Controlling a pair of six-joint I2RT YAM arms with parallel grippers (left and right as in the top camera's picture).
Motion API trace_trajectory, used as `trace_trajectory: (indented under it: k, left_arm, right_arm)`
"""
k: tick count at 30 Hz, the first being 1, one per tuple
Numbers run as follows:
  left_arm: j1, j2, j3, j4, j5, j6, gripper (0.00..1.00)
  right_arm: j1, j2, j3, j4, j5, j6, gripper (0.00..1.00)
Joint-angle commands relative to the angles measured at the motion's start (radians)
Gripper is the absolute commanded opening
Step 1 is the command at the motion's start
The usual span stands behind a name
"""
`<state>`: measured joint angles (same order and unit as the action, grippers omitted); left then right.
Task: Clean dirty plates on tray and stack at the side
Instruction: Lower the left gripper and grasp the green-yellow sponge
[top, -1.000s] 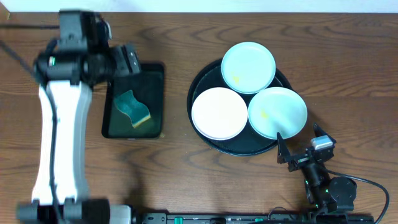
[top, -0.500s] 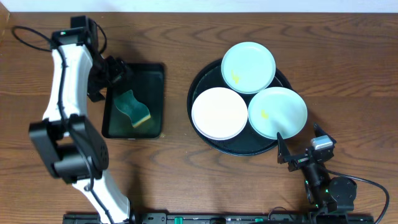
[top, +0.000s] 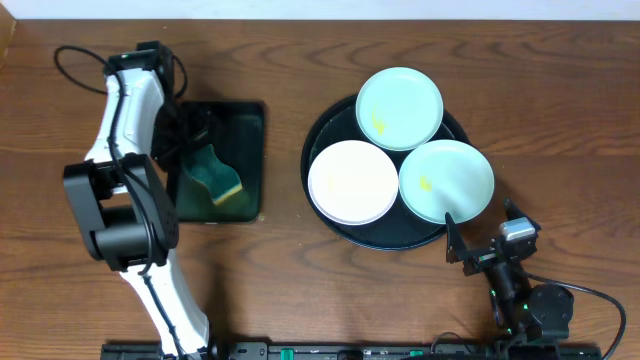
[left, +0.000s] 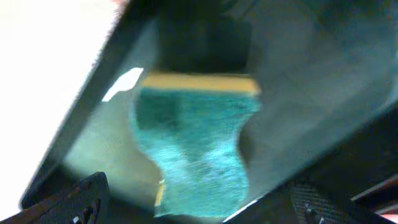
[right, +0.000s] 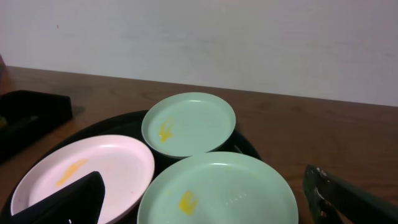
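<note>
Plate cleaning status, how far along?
Done: nothing. The white plate and two mint plates sit smeared yellow on the black tray. In hand: left gripper open over the sponge in the green tray, not gripping. Idle: right gripper, open, empty. To do: wipe each plate, stack beside the tray.

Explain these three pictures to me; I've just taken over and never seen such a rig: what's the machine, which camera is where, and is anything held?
Two robot arms work at a wooden table. One picture looks straight down; the other two come from a camera on each wrist. The left gripper hangs open over a sponge in a dark-green tray. The right gripper, also open, faces the black tray carrying a white plate and two mint plates, each smeared yellow. Nothing is held.
</note>
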<state>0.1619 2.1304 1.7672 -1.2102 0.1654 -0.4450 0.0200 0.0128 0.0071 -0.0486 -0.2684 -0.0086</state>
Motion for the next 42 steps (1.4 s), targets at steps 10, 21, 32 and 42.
trace_trajectory:
  k: [10, 21, 32, 42]
  left_arm:
    - [-0.003, 0.003, -0.138, 0.043, -0.001, 0.044, 0.95]
    - [-0.003, 0.0, -0.227, 0.177, 0.011, 0.1, 0.94]
    - [-0.017, 0.0, -0.245, 0.172, 0.096, 0.1, 0.88]
    - [-0.015, 0.0, -0.284, 0.215, 0.047, 0.101, 0.61]
  right_arm:
    - [0.012, -0.001, -0.002, -0.005, 0.006, -0.007, 0.99]
    - [0.012, -0.001, -0.002, -0.004, 0.006, -0.007, 0.99]
    - [0.012, -0.001, -0.002, -0.004, 0.006, -0.007, 0.99]
    - [0.012, -0.001, -0.002, -0.004, 0.006, -0.007, 0.99]
